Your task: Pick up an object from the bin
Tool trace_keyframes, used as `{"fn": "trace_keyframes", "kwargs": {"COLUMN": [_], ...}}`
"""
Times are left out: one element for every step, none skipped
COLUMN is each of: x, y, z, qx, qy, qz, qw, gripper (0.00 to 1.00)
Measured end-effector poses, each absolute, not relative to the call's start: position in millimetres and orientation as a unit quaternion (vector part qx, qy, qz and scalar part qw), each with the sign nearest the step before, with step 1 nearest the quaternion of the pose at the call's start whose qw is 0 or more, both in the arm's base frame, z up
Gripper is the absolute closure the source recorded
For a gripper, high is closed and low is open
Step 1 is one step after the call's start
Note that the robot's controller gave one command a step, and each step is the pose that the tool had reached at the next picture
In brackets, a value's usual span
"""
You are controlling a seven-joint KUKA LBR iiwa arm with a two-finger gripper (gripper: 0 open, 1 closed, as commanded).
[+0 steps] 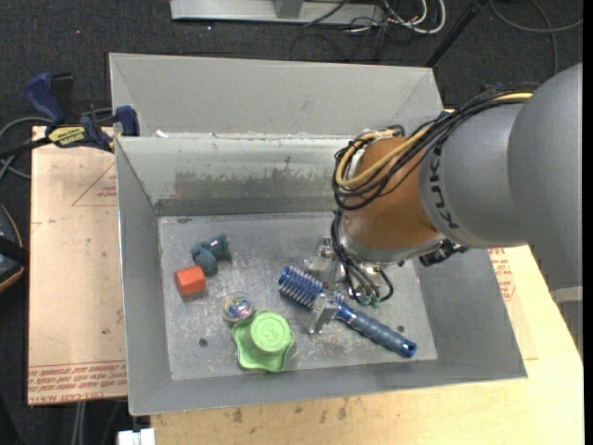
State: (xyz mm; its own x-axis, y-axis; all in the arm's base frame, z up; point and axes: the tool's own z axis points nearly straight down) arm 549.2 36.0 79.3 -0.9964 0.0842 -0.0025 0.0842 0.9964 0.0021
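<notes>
Reaching down near the middle of the bin (pixel 139 248), the gripper (pixel 324 287) is set over a blue brush (pixel 380 334). Its fingers are spread to either side of the brush's neck.

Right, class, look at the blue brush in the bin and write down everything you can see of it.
The blue brush looks plastic, with a ribbed, bristled head and a straight, rounded handle. It lies flat on the floor of the grey bin, right of centre, with its head towards the middle and its handle running to the near right. The gripper stands over its neck, fingers open either side; contact cannot be told. A green lobed lid lies near the head, apart from it.
</notes>
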Motion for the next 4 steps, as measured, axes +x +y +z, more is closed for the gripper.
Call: {"fn": "trace_keyframes", "kwargs": {"x": [550.2,539.4,538.9,539.8], "y": [36,41,42,42], "z": [80,77,78,98], "qx": [0.042,0.119,0.119,0.118], "qy": [0.999,0.993,0.993,0.993], "qz": [0.001,0.002,0.003,0.001], "qw": [0.001,0.011,0.009,0.001], "gripper": [0.0,0.0,1.0,1.0]}}
